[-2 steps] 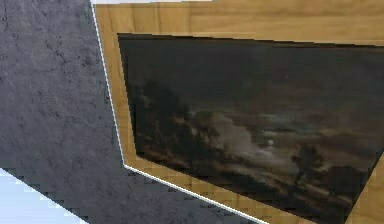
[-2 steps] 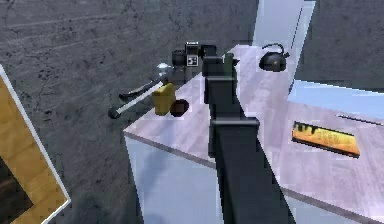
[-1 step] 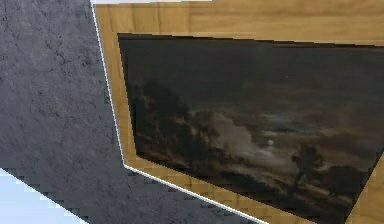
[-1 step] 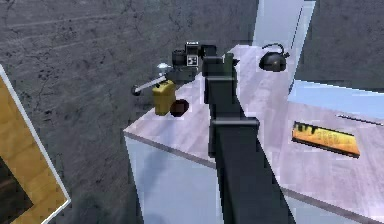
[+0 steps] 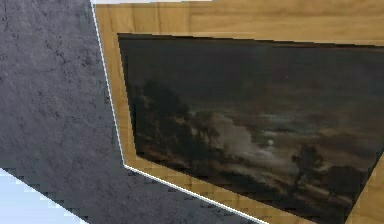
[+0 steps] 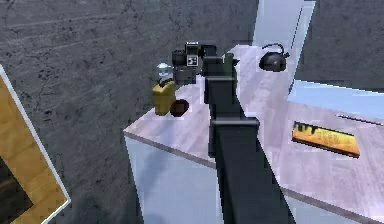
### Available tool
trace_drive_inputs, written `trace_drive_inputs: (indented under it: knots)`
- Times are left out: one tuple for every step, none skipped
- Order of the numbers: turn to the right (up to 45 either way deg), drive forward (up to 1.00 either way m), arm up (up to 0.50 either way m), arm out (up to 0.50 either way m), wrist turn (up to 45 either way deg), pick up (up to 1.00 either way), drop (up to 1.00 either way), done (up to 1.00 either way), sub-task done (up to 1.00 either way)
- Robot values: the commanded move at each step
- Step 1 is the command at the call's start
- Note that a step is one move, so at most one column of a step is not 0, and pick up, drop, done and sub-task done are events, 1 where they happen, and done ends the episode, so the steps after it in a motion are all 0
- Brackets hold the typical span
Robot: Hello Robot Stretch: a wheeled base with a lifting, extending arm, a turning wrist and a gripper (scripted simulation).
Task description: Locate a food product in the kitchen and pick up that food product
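Dark painting (image 5: pixel 250 120), tan wood-grain frame (image 5: pixel 230 20); mottled grey wall (image 5: pixel 50 90); yellow container (image 6: pixel 163 98); black kettle (image 6: pixel 272 60)

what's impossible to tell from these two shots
- arm side view: whether the gripper holds anything, since a yellow silver-capped jar and a small dark round thing, too small to name, stand at it.
- forward view: the wood-framed dark landscape painting, cut off at the right edge.

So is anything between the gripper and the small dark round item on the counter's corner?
Nothing visible lies between. The gripper shows right by the small dark round item, with a yellow pale-capped bottle close beside both; contact cannot be told.
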Motion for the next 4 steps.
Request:
trace_drive_inputs:
  knots:
    - [0.0,0.00,-0.12,0.00,0.0,0.00,0.00,0.00,0.00]
    - [0.0,0.00,0.00,0.00,0.0,1.00,0.00,0.00,0.00]
    - [0.0,0.00,0.10,0.00,0.0,0.00,0.00,0.00,0.00]
    - [0.0,0.00,0.00,0.00,0.0,0.00,0.00,1.00,0.00]
